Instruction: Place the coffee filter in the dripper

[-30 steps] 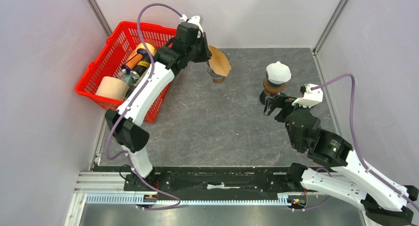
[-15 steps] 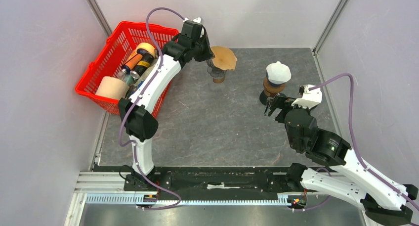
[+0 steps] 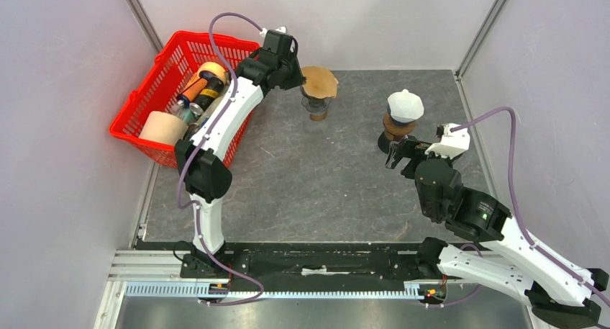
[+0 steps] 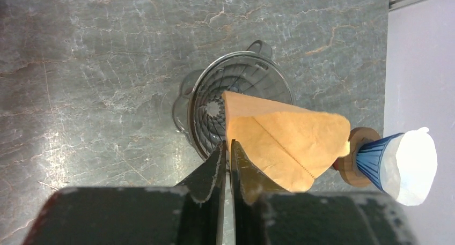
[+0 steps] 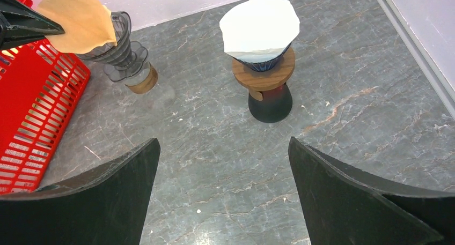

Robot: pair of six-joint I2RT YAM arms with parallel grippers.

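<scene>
A brown paper coffee filter (image 3: pixel 319 80) lies flat across the top of the clear glass dripper (image 3: pixel 316 109) at the back of the table. My left gripper (image 3: pixel 297 80) is shut on the filter's left edge. In the left wrist view the filter (image 4: pixel 284 140) fans out to the right over the ribbed dripper (image 4: pixel 214 111), its tip near the cone's middle, with the gripper (image 4: pixel 227 144) pinching its edge. The right wrist view shows the filter (image 5: pixel 78 20) resting on the dripper's rim (image 5: pixel 122 46). My right gripper (image 3: pixel 394 155) stands open and holds nothing.
A second dripper with a white filter (image 3: pixel 405 106) stands on a wooden ring and dark base just beyond my right gripper. A red basket (image 3: pixel 169 55) with cans and a tape roll sits at the back left, beside the left arm.
My left arm has lowered the filter from above the dripper to lying flat over its mouth. The right arm has not moved.
</scene>
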